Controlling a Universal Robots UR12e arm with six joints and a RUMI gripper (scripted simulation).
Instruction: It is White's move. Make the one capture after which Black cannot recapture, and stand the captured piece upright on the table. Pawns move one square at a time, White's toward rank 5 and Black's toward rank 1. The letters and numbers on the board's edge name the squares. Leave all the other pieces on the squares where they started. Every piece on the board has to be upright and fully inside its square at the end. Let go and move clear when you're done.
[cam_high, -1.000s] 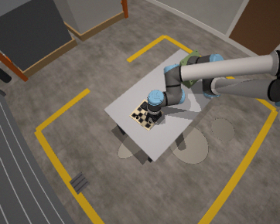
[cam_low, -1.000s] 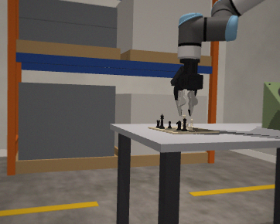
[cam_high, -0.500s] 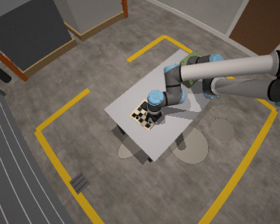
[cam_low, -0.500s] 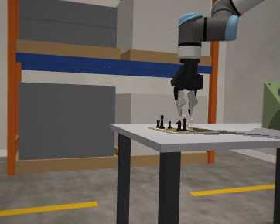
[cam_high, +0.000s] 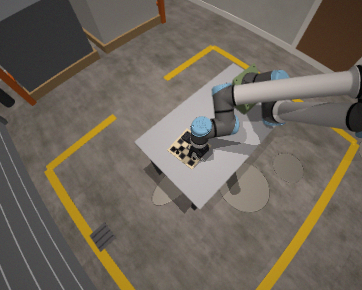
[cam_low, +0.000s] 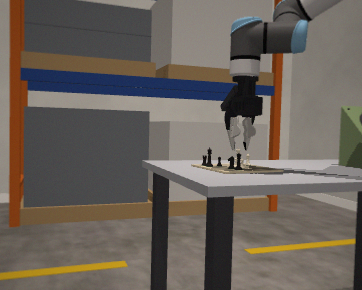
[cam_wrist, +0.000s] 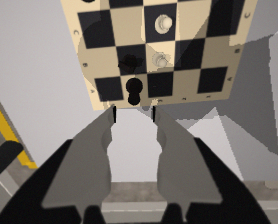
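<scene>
A small chessboard (cam_high: 187, 150) lies on the grey table; it also shows in the exterior view (cam_low: 235, 169) and the wrist view (cam_wrist: 160, 50). My gripper (cam_wrist: 134, 107) hangs above the board's near edge, fingers a little apart with nothing between them; it also shows in the exterior view (cam_low: 239, 146). Just beyond the fingertips a black pawn (cam_wrist: 133, 91) stands upright on an edge square. Behind it is another black piece (cam_wrist: 131, 62). Beside that is a white pawn (cam_wrist: 161, 60), with a second white pawn (cam_wrist: 164, 22) farther in. Several black pieces (cam_low: 209, 156) stand on the board's left side.
The arm's green base block (cam_high: 245, 77) sits on the table's far corner. The table edge (cam_low: 200, 187) lies just in front of the board. A shelf rack with orange posts (cam_low: 15, 110) stands behind.
</scene>
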